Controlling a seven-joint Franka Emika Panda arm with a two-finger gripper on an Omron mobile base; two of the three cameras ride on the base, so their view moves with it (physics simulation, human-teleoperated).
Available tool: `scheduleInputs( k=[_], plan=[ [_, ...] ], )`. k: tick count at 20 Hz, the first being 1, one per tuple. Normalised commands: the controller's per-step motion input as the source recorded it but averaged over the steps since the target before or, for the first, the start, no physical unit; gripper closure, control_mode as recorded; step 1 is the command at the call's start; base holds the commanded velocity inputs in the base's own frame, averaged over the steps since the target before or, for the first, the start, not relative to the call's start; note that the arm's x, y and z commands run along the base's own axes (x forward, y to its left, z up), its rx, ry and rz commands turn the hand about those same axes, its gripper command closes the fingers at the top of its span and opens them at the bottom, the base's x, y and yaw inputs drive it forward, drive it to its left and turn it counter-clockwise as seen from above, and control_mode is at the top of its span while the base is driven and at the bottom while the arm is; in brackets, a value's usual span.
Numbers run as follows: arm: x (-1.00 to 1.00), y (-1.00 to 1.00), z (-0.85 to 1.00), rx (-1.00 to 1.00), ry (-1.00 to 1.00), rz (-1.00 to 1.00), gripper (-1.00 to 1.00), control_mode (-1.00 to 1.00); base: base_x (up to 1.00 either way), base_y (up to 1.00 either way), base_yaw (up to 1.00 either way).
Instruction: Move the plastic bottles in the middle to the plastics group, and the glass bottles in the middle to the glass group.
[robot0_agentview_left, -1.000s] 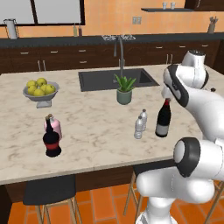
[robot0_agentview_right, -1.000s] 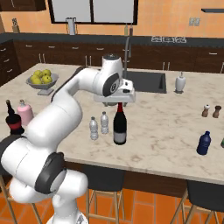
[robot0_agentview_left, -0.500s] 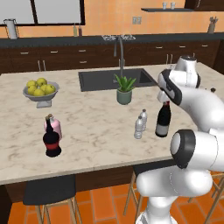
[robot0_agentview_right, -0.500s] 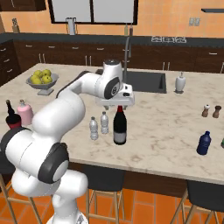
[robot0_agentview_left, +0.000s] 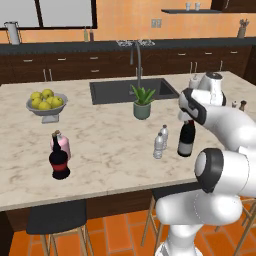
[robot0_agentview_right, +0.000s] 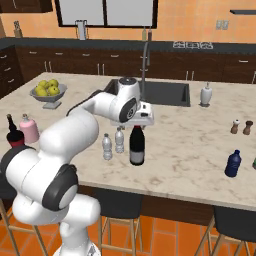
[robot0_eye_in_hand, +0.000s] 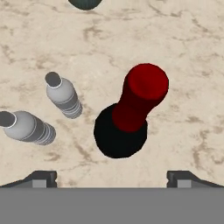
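Hand view: the open gripper (robot0_eye_in_hand: 112, 177) hangs over the wine bottle (robot0_eye_in_hand: 131, 109); tall, glass, likely top-heavy, best held at the neck.

I'm looking across a marble island counter (robot0_agentview_left: 100, 140) with a dark sink (robot0_agentview_left: 132, 91) set in it. Behind it I see dark cabinets (robot0_agentview_right: 60, 65), orange walls (robot0_agentview_left: 125, 20) and a window (robot0_agentview_right: 105, 11). Black stools (robot0_agentview_left: 55, 217) stand on the orange tile floor (robot0_agentview_right: 165, 235).
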Motion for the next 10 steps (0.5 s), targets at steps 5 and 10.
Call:
scheduleInputs(
  k=[5, 10],
  plan=[
    [0.00, 0.00, -0.18, 0.00, -0.04, 0.00, -1.00, -1.00, 0.00, 0.00, 0.00],
    [0.01, -0.01, -0.21, 0.00, -0.04, 0.00, -1.00, -1.00, 0.00, 0.00, 0.00]
  ],
)
